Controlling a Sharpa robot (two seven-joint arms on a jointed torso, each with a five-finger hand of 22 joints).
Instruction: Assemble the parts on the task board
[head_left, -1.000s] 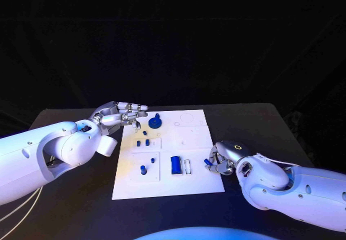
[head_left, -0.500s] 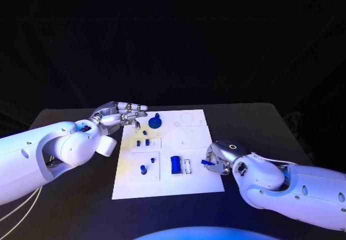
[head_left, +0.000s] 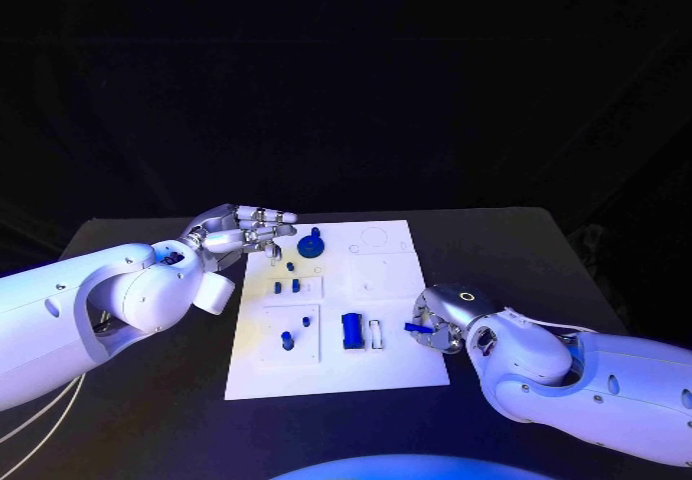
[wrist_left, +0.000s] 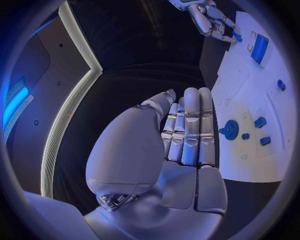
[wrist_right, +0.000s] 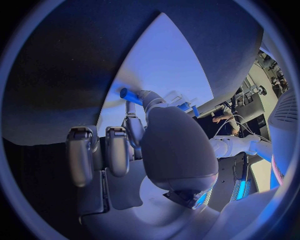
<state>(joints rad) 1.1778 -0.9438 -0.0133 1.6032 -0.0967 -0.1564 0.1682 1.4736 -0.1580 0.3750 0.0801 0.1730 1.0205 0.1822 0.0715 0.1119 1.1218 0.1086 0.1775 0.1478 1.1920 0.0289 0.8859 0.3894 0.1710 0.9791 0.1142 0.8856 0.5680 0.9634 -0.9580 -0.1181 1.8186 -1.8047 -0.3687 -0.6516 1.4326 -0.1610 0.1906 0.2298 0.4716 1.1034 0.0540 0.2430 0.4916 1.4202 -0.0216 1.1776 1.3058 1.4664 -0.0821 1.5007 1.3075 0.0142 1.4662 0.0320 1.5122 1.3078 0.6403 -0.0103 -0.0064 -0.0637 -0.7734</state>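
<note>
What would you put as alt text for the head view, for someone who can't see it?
A white task board lies mid-table on a black table, with small blue parts on it. The right robot hand pinches a small blue part at the board's right edge. The left robot hand hovers empty, fingers apart, at the board's far left corner near a blue gear.
</note>
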